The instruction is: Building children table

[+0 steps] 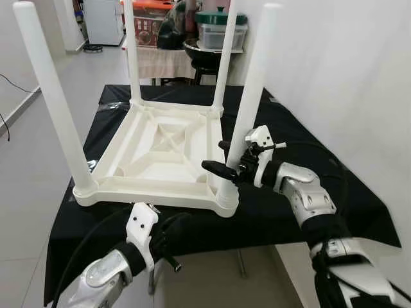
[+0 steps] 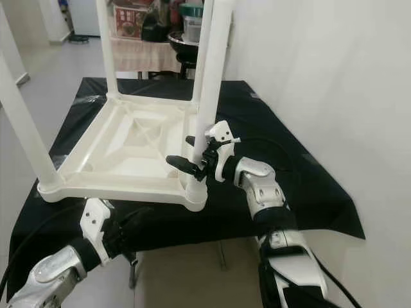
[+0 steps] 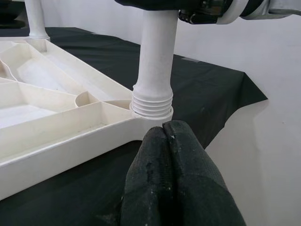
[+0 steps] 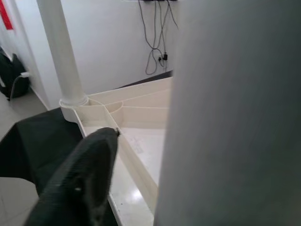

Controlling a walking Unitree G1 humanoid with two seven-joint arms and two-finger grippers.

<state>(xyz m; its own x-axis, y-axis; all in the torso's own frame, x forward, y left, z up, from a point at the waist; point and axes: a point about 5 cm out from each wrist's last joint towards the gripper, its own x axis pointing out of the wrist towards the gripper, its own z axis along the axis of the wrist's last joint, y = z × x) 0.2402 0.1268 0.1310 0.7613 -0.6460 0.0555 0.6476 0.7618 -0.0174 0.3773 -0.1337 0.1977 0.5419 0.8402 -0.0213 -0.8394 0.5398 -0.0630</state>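
Right gripper (image 1: 226, 168) around table leg (image 1: 249, 106) (near corner), 4 legs upright

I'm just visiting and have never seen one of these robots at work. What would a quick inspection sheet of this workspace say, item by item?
Surface: black cloth covering a table, draped over its edges.
Job's things: white plastic table top lying upside down, four white legs upright in its corners; threads show at the near right leg base.
Clutter: nothing seen on the cloth.
Grippers: right gripper around the near right leg, low down; left gripper shut, below the table's near edge, pointing at that leg's socket.
Cables: black cables along the left arm; a cord on the floor.
Surroundings: white wall, tiled floor, containers behind.
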